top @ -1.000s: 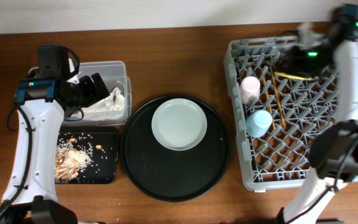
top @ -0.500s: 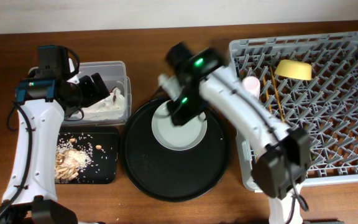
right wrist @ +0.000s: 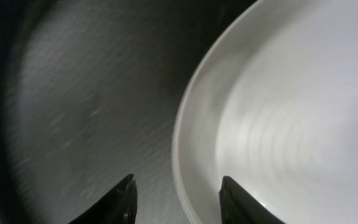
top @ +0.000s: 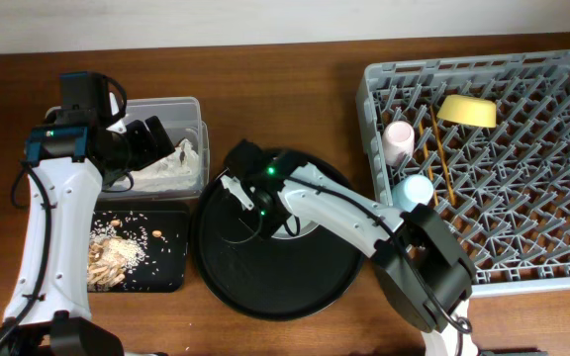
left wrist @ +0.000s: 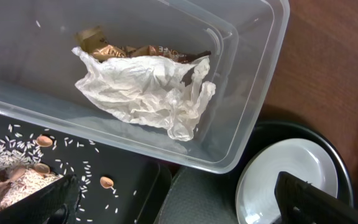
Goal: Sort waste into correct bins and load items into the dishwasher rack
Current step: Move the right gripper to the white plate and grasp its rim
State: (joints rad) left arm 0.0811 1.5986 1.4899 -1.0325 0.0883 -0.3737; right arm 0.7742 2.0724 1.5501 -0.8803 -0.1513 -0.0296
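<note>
Overhead view: the dishwasher rack [top: 483, 282] stands at the right of the tabletop [top: 285, 79]. Inside it, the pink cup [top: 399, 141] and the blue cup [top: 416, 190] sit along the left side, the blue one nearer. The pair of chopsticks [top: 441, 158] lies just right of them, and the yellow bowl [top: 467, 110] rests tilted at the far side. The round black tray [top: 265, 282] occupies the centre. At the left, the clear tub [top: 194, 107] is far and the shallow black tray [top: 171, 225] near, the latter holding the food scraps [top: 115, 255].

The right gripper [top: 248, 201] is down over the left part of the round black tray, and its arm hides most of the plate [right wrist: 291, 106]. Only the right wrist view shows the detail: the fingers [right wrist: 122, 200] stand apart, released, with the plate's rim running between them and nothing clamped.

The left gripper [left wrist: 176, 186] hovers over the near right corner of the clear tub, fingers spread wide and holding nothing. The left wrist view shows what the overhead view blurs: a crumpled napkin [left wrist: 148, 93] lying in the tub against the gold-brown wrapper [left wrist: 129, 50]. The wrapper bears pale printed lettering, too creased to read. The same view shows rice-like grains and small brown pieces scattered in the shallow black tray.
</note>
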